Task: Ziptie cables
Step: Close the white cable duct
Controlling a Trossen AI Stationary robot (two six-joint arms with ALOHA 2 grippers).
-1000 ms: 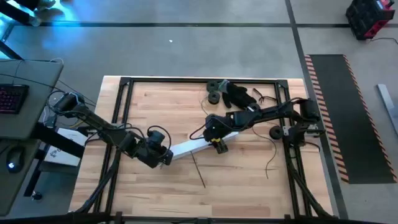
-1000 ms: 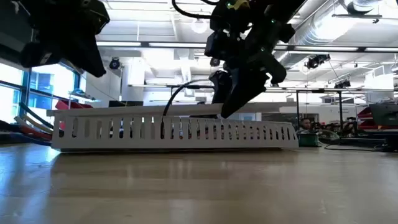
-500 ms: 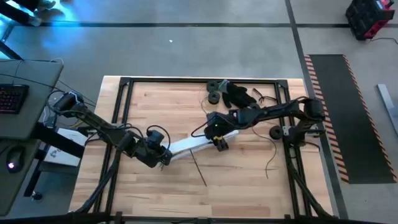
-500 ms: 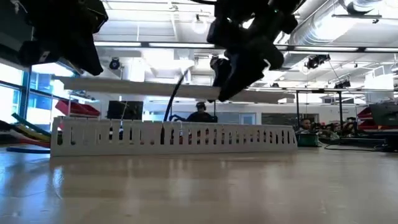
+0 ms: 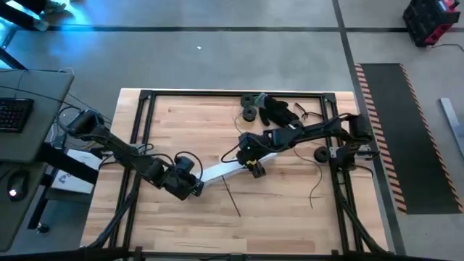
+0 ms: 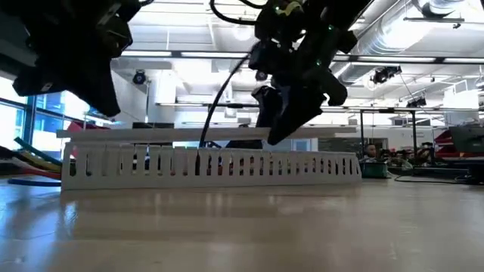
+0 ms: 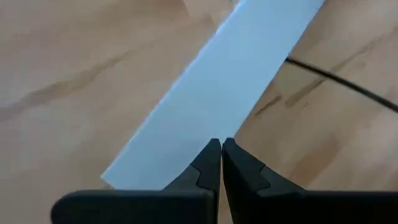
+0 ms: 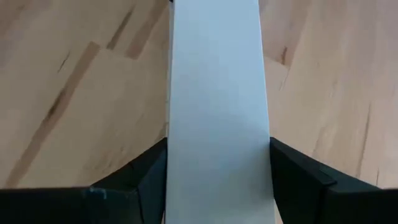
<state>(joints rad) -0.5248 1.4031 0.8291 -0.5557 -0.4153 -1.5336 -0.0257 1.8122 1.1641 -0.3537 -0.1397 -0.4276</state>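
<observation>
Both arms reach low over the wooden table [image 5: 290, 203], meeting near its middle along a long white strip [image 5: 226, 170] that lies slantwise there. The left arm stretches in from the left edge, elbow bent, its wrist tipped down so that the left gripper [image 5: 196, 187] sits at the strip's near-left end; its own camera shows the two dark fingers [image 7: 211, 168] pressed tip to tip with nothing between them, the strip's corner just ahead of them (touching it or not, I cannot tell). The right arm comes across from the right side, forearm nearly level, and the right gripper [image 5: 254, 165] straddles the strip's far-right end: its fingers [image 8: 146, 180] stand spread, one on each long edge of the flat white lid [image 8: 216, 112], clasping it across its width. From table height that lid [image 6: 204, 134] hangs level just above a slotted white duct [image 6: 215, 162] resting on the wood, with a dark cable [image 6: 219, 98] arching up from the slots. The cables [image 5: 315, 181] lie loose on the middle and right part of the table, one of them right beside the strip. A black heap with round parts [image 5: 270, 109] sits at the far edge.
</observation>
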